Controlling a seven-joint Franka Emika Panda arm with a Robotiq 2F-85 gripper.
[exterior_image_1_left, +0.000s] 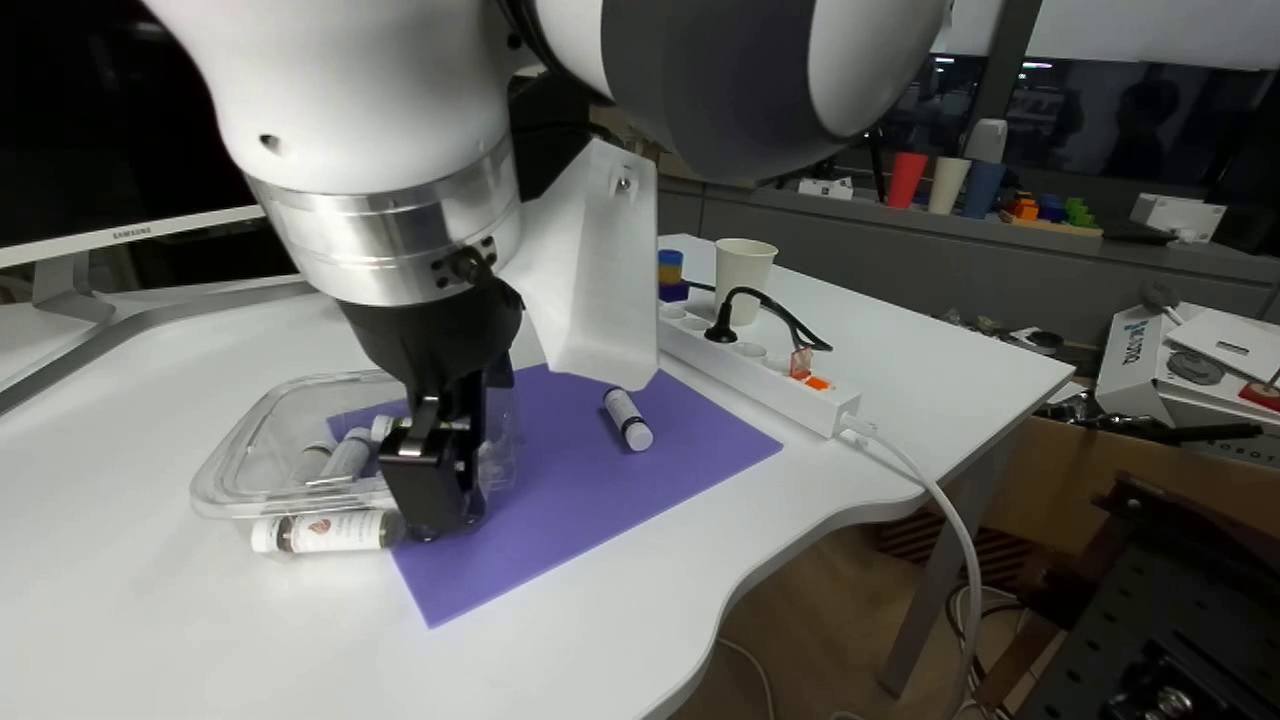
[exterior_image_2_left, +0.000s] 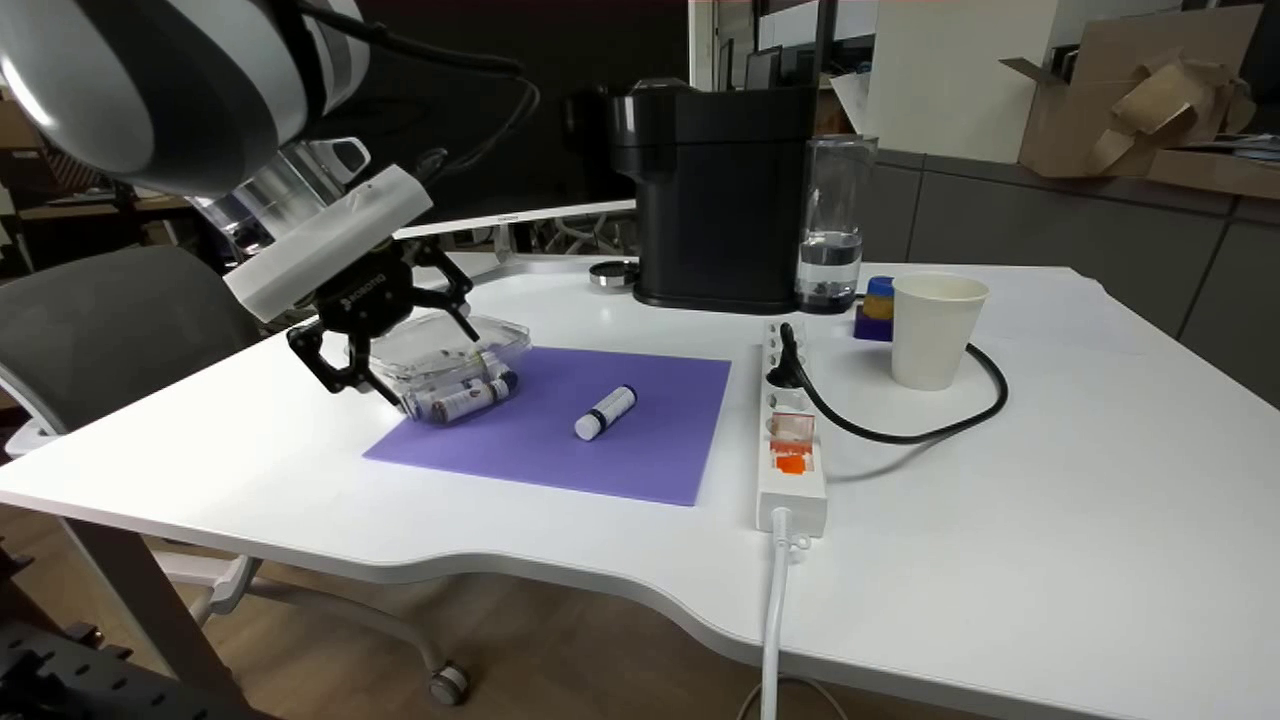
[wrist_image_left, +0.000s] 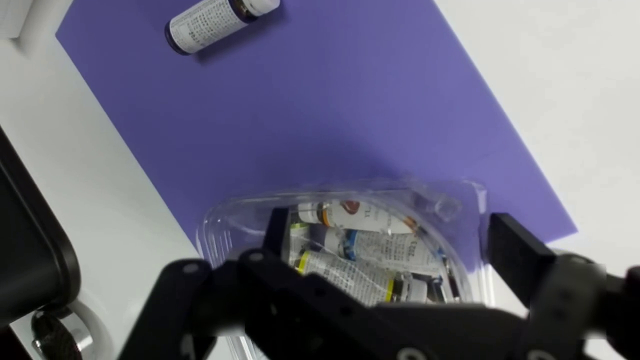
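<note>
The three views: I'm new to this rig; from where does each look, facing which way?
In an exterior view: above the desk, looking across at the coffee machine; arm at upper left, open gripper.
In an exterior view: above the desk, close to the arm, facing between monitor and red cup; arm fills the top, gripper nearly edge-on.
Wrist view: on the wrist, facing down at clear container and purple mat; fingers in the lower half.
Both exterior views share power strip and paper cup.
</note>
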